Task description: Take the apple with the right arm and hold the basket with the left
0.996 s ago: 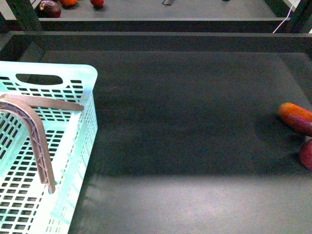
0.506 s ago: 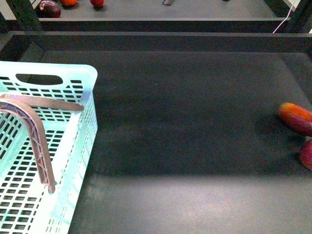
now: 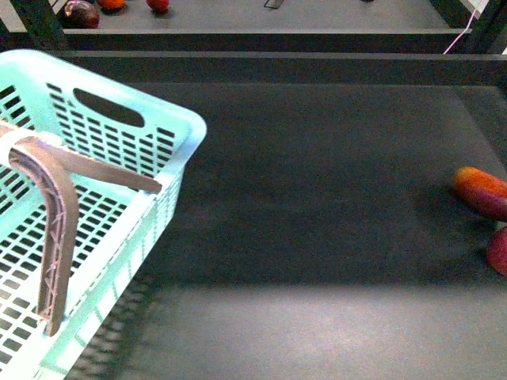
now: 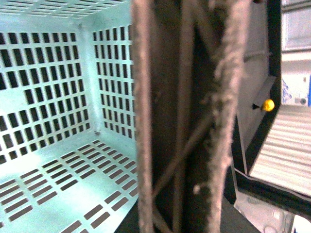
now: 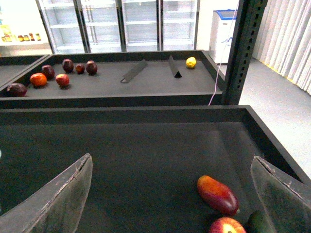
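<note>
Right jaws spread wide, clear of the apple (longer fruit just beside it). The basket looks tilted; left jaws, can't tell.

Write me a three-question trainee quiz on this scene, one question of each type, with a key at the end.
1. True or false: the right gripper is shut on the apple.
2. In the front view, the basket sits at: A) the left, B) the centre, C) the right.
3. Short answer: what colour is the basket's curved handle?

Key: 1. False; its jaws stand open, clear of the apple. 2. A. 3. Brown.
</note>
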Controlling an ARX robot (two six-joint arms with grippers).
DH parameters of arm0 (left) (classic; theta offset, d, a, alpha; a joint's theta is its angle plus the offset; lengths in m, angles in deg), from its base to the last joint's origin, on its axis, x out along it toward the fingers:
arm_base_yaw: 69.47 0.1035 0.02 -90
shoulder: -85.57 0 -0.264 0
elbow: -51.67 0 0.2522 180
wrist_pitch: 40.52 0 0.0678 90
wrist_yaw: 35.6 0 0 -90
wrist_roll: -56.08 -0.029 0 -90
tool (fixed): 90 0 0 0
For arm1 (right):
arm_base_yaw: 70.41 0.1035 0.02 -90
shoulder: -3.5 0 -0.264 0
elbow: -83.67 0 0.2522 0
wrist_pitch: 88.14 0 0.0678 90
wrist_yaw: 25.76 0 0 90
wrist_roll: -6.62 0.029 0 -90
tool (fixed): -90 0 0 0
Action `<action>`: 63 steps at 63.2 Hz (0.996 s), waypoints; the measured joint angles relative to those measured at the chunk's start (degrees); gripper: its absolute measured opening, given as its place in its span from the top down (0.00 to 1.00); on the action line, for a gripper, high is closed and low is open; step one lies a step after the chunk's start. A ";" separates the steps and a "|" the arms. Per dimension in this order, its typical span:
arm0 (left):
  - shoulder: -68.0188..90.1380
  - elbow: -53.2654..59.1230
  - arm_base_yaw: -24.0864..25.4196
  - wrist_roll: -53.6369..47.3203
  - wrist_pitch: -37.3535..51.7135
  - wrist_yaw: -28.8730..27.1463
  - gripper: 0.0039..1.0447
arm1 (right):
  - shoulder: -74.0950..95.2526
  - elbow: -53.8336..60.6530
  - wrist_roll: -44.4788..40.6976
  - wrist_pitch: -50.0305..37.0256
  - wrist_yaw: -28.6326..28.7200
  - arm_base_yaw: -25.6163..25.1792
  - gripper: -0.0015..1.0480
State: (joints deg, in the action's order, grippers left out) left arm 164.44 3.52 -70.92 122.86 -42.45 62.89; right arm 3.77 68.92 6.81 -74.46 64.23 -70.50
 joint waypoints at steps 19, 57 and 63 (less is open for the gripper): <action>-0.98 -8.59 -15.41 1.05 -1.86 2.45 0.95 | 0.00 0.00 0.00 0.00 0.00 0.00 0.09; 0.13 -15.45 -33.35 0.44 -3.30 3.13 0.95 | 0.00 0.00 0.00 0.00 0.00 0.00 0.09; 0.26 -15.45 -33.44 0.42 -3.30 3.13 0.95 | 0.00 0.00 0.00 0.00 0.00 0.00 0.09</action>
State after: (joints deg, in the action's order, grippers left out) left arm 164.70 -11.93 -104.36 123.28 -45.75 66.02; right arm 3.77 68.92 6.81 -74.46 64.23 -70.50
